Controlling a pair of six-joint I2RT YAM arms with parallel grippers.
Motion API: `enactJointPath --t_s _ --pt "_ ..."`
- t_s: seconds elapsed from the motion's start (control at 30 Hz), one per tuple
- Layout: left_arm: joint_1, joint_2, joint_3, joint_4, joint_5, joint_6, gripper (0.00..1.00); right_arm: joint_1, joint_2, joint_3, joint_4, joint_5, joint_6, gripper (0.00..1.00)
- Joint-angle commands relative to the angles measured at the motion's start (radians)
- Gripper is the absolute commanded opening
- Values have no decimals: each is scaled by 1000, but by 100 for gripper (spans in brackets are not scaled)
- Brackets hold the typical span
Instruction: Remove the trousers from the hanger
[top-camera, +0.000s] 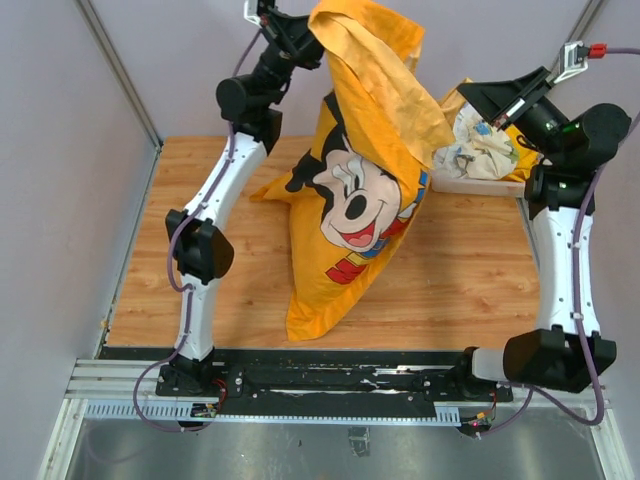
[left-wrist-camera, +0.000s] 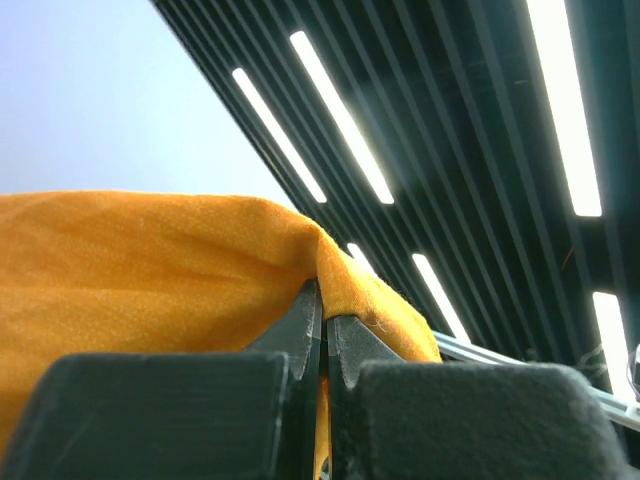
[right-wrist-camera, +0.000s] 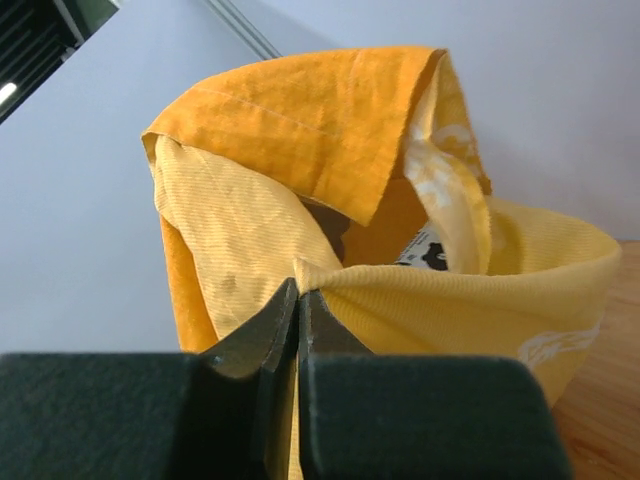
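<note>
Left gripper (left-wrist-camera: 322, 298) and right gripper (right-wrist-camera: 298, 292) both pinch the yellow trousers (top-camera: 350, 200) (hanger out of sight); tugging apart might snag or tear them

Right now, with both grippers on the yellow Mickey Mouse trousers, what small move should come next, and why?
Probably draw the right gripper slightly away from the left gripper. Both are shut on folds of the Mickey Mouse trousers, which hang bunched from the raised left one, and the hanger is not clearly visible in any view. Spreading the cloth may expose it.
</note>
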Motion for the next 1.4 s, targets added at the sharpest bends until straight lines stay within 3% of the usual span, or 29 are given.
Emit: enactJointPath --t_s 0.0,0.27,0.47,0.87,1.0,1.07,1.13,1.23,1.37 --pt "-59 67 19 5 -4 37 0 -42 -151 -71 -79 56 -124 3" --pt "-115 64 -172 87 21 87 0 -42 -337 -267 -463 204 -391 3" --pt "-167 97 -257 101 62 121 0 -42 -447 -317 -734 390 -547 3" --pt "-229 155 -391 118 114 160 2 -42 -588 -475 -929 594 -566 5" --pt "-229 152 -407 51 148 231 14 -42 -575 -510 -968 611 -570 12" --pt "-227 143 -411 4 158 276 31 -42 -573 -522 -991 631 -582 18" --pt "-226 142 -400 -26 167 300 50 -42 -573 -514 -1030 680 -591 36" --pt "-221 145 -366 -59 189 321 68 -42 -560 -479 -1071 730 -610 54" --pt "-211 119 -357 -80 207 332 70 -42 -534 -433 -1090 728 -623 56"
